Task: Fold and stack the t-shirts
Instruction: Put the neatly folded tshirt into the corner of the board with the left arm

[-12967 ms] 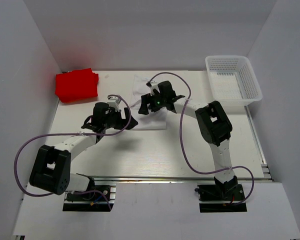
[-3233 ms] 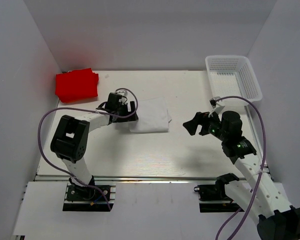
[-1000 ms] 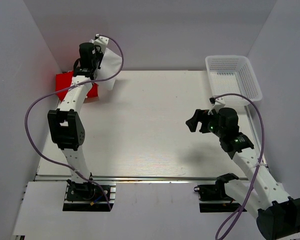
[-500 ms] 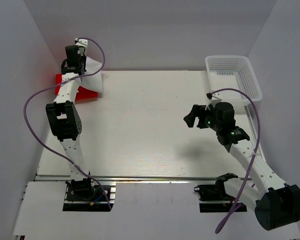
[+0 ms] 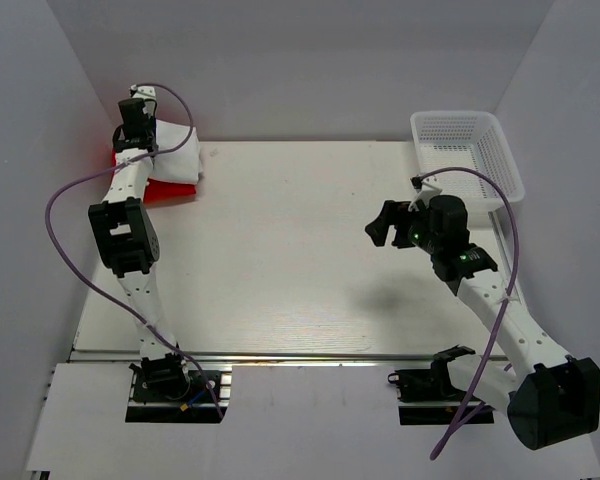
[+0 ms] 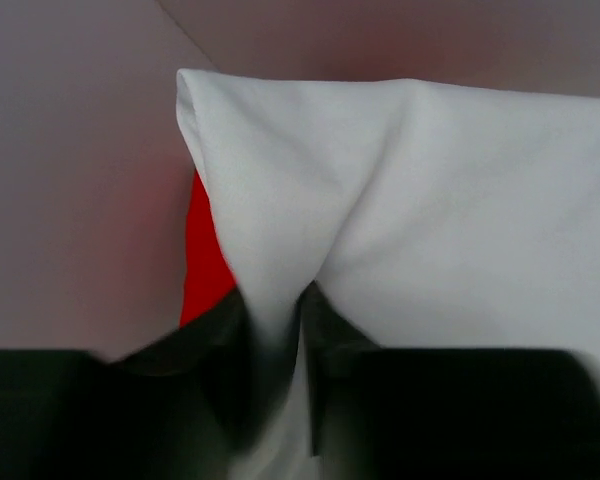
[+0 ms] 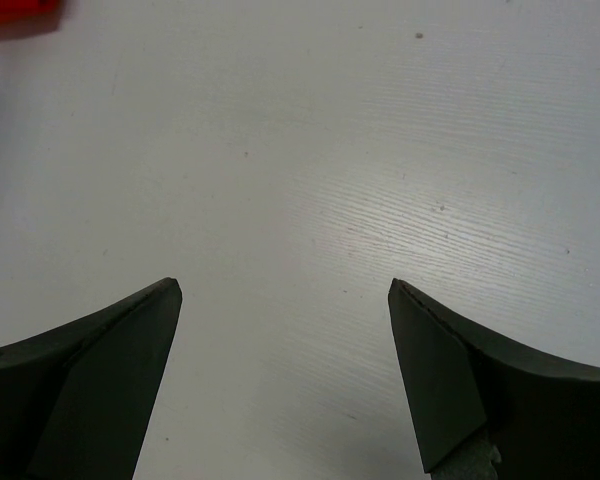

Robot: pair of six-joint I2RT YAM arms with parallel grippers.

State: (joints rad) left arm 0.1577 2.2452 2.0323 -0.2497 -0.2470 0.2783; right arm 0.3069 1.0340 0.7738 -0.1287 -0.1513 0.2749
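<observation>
The table [image 5: 280,260] is walled in on its left, far and right sides, and nearly all of its surface lies bare from near edge to far edge. The one crowded spot is the far-left corner. There the red t-shirt [image 5: 172,190] lies folded with the white t-shirt [image 5: 172,160] draped over it, covering most of it (a red strip shows along the near side, a sliver by the wall). The left arm stretches up along the left edge into that corner, close to the left wall [image 5: 40,200] and the back wall [image 5: 300,70], so there is little room on those two sides. A white mesh basket [image 5: 455,114] sits at the far-right corner, well apart from both shirts.

The left gripper [image 6: 275,300] has its fingers close together, with a fold of the white t-shirt pulled into a tent between them. Its wrist view shows the cloth running down into the narrow gap (the fingers themselves are dark and blurred). Red cloth shows just left of that fold.

The right gripper [image 5: 383,222] hangs above bare table toward the right edge, nearer than the basket. Its fingers are spread wide, holding and touching nothing (its wrist view shows plain tabletop between them).
</observation>
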